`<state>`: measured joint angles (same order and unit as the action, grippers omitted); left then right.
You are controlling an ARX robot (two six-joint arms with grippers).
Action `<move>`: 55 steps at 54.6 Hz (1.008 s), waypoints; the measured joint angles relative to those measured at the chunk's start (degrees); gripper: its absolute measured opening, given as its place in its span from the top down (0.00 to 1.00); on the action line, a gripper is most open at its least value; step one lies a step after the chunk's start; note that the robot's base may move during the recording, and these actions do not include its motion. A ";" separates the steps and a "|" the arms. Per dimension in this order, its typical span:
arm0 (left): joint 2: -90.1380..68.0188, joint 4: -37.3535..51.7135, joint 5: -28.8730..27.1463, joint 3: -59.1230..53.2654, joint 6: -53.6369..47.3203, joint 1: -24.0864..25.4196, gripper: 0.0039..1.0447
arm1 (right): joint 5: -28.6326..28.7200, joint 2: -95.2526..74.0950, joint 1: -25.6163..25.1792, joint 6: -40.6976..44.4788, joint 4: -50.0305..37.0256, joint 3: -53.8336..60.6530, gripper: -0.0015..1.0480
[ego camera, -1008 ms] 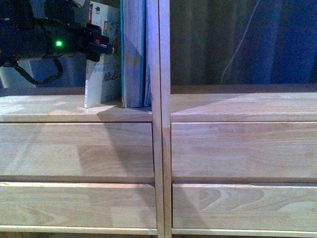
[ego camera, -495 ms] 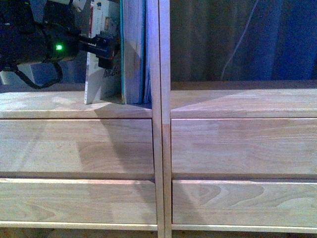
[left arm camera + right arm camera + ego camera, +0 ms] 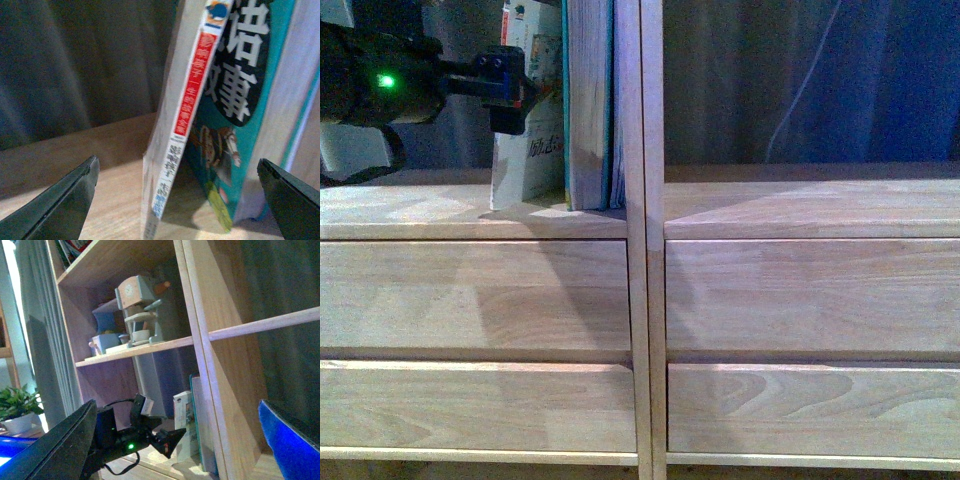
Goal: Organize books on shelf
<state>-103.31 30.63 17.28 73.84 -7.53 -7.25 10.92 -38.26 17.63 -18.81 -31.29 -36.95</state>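
The left claw (image 3: pixel 508 90) is spread wide; the white paperback (image 3: pixel 172 150) leans between its fingers against the green book (image 3: pixel 260 100) on the shelf (image 3: pixel 470 215). It should be nudged upright gently.

From the front, the thick teal-green book with greyish page edges (image 3: pixel 588 100) and the thinner white paperback with red and black print (image 3: pixel 535 120) both run off the top edge. The left arm's black tool (image 3: pixel 508 92) covers part of the paperback's cover; whether it touches can't be told. The light natural-wood shelf (image 3: pixel 645 300) is cut off below, its legs unseen.
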 joint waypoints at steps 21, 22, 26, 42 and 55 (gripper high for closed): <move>24.79 -4.79 -2.78 -17.49 7.34 1.05 0.07 | -2.38 0.85 1.22 0.81 2.73 -1.60 0.07; 26.80 -5.84 -2.95 -18.43 7.72 1.20 0.07 | -2.64 0.85 1.18 0.85 3.04 -1.60 0.07; 33.77 -8.11 -2.54 -22.01 8.85 2.23 0.07 | -3.23 0.68 0.68 0.79 4.61 -1.60 0.07; 57.29 -19.56 2.21 -30.99 12.81 9.35 0.07 | -9.18 -1.73 -1.05 0.55 9.88 -1.51 0.07; 63.39 -25.27 -17.11 -38.88 9.05 7.56 0.37 | -14.05 -1.66 -0.22 2.29 14.08 -2.43 0.10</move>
<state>-39.92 5.37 0.16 34.96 1.52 0.32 -3.14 -39.92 17.41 -16.51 -17.21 -39.38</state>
